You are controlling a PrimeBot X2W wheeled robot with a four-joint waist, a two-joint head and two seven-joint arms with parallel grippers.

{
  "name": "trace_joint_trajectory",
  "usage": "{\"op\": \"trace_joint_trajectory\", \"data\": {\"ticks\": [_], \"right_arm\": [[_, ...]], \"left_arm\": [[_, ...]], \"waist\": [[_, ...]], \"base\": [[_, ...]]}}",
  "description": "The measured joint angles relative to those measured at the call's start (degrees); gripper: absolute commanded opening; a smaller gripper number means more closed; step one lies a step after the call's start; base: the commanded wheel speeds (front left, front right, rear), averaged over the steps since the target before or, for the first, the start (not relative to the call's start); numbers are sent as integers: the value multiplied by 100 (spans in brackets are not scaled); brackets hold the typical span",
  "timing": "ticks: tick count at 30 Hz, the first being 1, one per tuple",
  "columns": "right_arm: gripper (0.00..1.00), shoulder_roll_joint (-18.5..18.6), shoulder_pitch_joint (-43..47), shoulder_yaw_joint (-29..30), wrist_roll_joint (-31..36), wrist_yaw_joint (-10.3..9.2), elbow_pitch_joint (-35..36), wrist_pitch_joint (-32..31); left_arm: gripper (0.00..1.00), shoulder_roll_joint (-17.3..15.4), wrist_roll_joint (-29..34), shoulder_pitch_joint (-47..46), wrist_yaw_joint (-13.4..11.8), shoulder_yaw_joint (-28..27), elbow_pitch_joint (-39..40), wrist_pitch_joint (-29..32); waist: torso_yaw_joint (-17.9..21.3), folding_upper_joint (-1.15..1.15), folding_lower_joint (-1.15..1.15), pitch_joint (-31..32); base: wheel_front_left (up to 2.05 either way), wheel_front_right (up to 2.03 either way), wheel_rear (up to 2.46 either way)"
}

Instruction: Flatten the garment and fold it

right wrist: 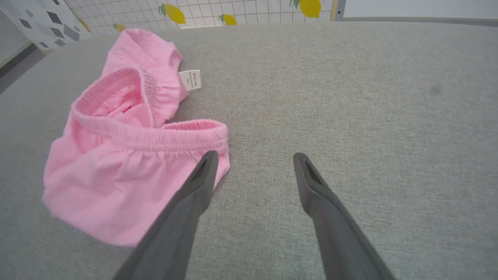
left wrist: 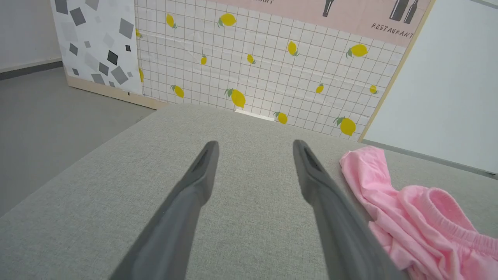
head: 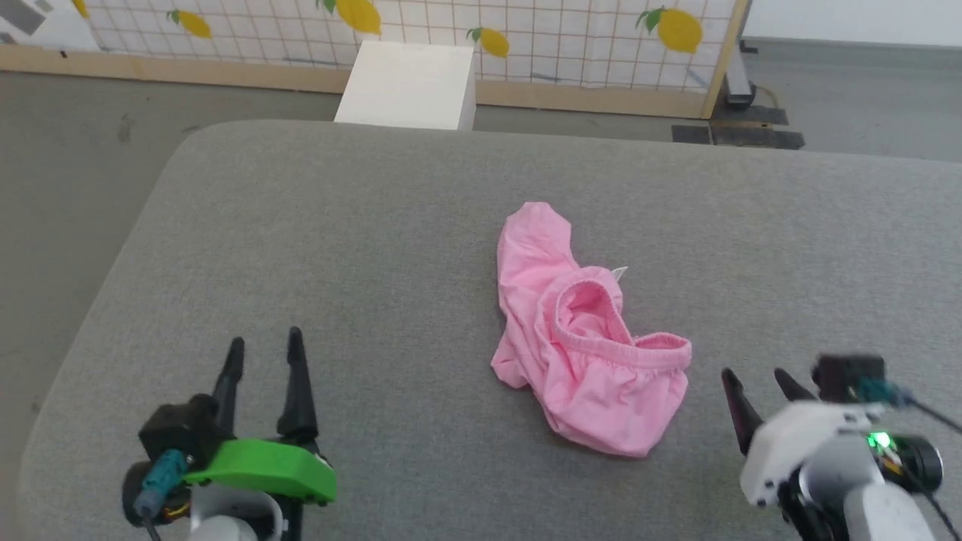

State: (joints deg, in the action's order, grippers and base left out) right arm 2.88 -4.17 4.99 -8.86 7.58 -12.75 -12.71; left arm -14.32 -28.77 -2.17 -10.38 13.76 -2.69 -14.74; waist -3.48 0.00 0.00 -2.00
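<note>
The garment (head: 579,338) is a crumpled pair of light pink shorts lying on the grey padded table (head: 376,248), right of centre. Its gathered waistband gapes open, and a small white label (right wrist: 190,79) sticks out at the far side. My left gripper (head: 264,353) hovers open at the lower left, well clear of the cloth; in the left wrist view the garment (left wrist: 420,217) lies off to the right of my left gripper (left wrist: 255,149). My right gripper (head: 755,383) is open at the lower right, just beside the garment (right wrist: 128,155); in its own view my right gripper (right wrist: 253,159) has one finger over the waistband's near corner.
A white box (head: 409,83) stands on the floor behind the table's far edge. A lemon-patterned grid panel (head: 451,30) in a wooden frame runs along the back. The table's left edge is rounded, with grey floor (head: 68,188) beyond it.
</note>
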Motion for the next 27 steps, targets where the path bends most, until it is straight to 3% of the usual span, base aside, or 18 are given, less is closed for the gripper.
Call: {"op": "trace_joint_trajectory", "data": {"ticks": [9, 20, 21, 22, 23, 27], "right_arm": [[100, 118, -1234, -374, 901, 0, -688, -1834], [100, 242, -1852, -837, 940, -2, -1481, -1691], [49, 259, -1896, -855, 900, -2, -1519, -1682], [15, 272, -1935, -861, 842, -2, -1544, -1656], [0, 287, -1963, -880, 798, -2, -1558, -1623], [0, 301, -1981, -801, 448, 1, -1502, -1314]], "left_arm": [[100, 411, 207, -14, 253, -21, 35, 0], [100, 716, 325, -204, 512, -249, -131, 0], [100, 725, 347, -211, 530, -266, -156, 0], [100, 737, 376, -216, 539, -283, -174, 0], [100, 743, 406, -219, 563, -303, -191, 0], [100, 790, 493, -243, 632, -372, -255, 0]], "waist": [[-288, 0, 0, -439], [-568, 0, 0, -1006], [-577, 0, 0, -1036], [-579, 0, 0, -1059], [-571, 0, 0, -1068], [-483, 0, 0, -1049]], "base": [[0, 0, 0], [0, 0, 0], [0, 0, 0], [0, 0, 0], [0, 0, 0], [0, 0, 0]]}}
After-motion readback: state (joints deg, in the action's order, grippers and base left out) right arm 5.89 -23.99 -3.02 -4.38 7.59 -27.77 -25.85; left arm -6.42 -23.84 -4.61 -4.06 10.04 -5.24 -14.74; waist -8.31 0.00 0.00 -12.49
